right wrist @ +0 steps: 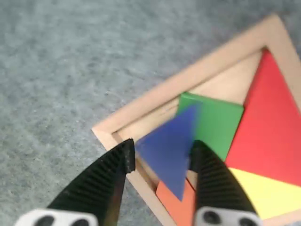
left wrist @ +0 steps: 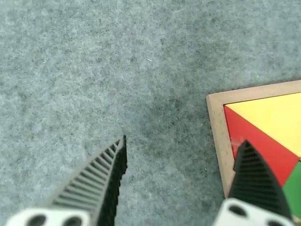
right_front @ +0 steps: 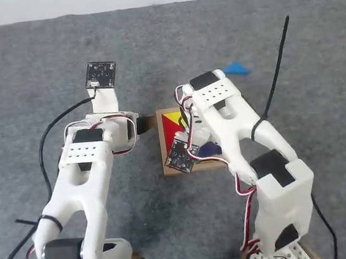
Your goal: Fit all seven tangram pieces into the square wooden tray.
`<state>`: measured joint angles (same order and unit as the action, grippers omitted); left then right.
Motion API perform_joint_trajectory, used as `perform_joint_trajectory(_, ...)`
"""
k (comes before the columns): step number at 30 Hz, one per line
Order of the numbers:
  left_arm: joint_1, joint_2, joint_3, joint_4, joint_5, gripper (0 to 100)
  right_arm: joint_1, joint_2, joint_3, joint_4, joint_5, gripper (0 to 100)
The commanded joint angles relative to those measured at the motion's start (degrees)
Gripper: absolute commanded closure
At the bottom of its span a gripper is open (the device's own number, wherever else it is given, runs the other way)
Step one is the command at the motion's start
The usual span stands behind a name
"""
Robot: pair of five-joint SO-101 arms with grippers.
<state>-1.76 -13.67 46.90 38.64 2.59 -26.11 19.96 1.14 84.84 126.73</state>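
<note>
The square wooden tray lies under my right gripper. That gripper is part open around a dark blue triangle, just above the tray's corner. In the tray lie a green square, a red triangle, a yellow piece and an orange piece. My left gripper is open over the carpet beside the tray's edge, with nothing between its fingers. From above, the tray sits between both arms. A light blue piece lies on the carpet beyond the tray.
Grey carpet covers the whole table. A black cable runs past the right arm, and another cable loops left of the left arm. Open carpet lies at the far left and far right.
</note>
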Motion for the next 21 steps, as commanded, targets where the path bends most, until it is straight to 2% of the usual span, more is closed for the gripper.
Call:
perform_joint_trajectory(1,-0.1,-0.3,-0.2,-1.2,-0.7,65,-0.5,-0.7,-2.2,1.1,0.4,86.4)
perform_joint_trajectory(8,-0.1,-0.3,-0.2,-1.2,-0.7,65,-0.6,-1.0,-2.5,1.2,-0.7,84.7)
perform_joint_trajectory(10,-0.1,-0.3,-0.2,-1.2,-0.7,65,-0.6,-1.3,-4.0,0.7,-4.0,84.8)
perform_joint_trajectory(15,-0.1,-0.3,-0.2,-1.2,-0.7,65,3.0,-2.2,-17.5,-1.2,-25.6,84.9)
perform_joint_trajectory(18,-0.1,-0.3,-0.2,-1.2,-0.7,65,6.3,-1.5,-28.7,-3.1,-45.9,84.9)
perform_joint_trajectory(21,-0.1,-0.3,-0.2,-1.2,-0.7,65,10.0,2.2,-34.8,-11.5,-64.0,84.7)
